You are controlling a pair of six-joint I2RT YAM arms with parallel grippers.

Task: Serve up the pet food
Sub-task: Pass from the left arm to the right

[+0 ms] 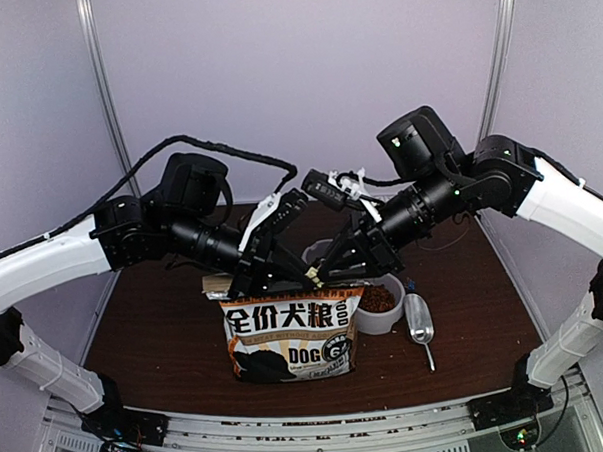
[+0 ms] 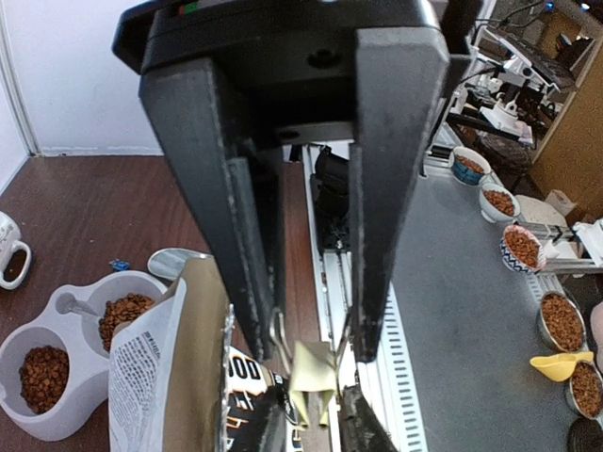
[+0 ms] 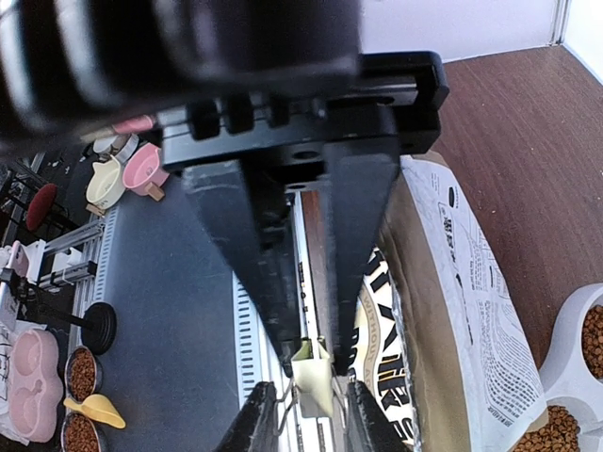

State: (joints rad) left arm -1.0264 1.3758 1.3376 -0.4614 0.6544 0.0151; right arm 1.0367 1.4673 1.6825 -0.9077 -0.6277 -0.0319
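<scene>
Bag (image 1: 291, 337) reads "全价犬粮", "DOG" — pet food (image 1: 377, 299) in bowl (image 1: 386, 323) beside.

- Tabletop (image 1: 166, 342): dark brown wood grain, matt, with a soft sheen toward its far edge.
- Walls (image 1: 295, 76): plain pale panels with a faint lilac cast close in the far, left and right edges.
- Two slim metal posts (image 1: 103, 84) stand at the far corners, both leaning slightly outward in the top view.
- A white skirting strip (image 2: 94, 151) runs where the wall meets the tabletop.
- A slotted silver rail (image 1: 320, 425) lines the near edge.
- A grey floor (image 2: 462, 311) lies beyond the near edge, with bowls (image 2: 562, 322), a yellow scoop (image 2: 560, 365) and pink dishes (image 3: 143, 169) scattered on it.
- A tan board (image 2: 575, 141) stands further out.
- The light is even and diffuse, with no hard shadows.
</scene>
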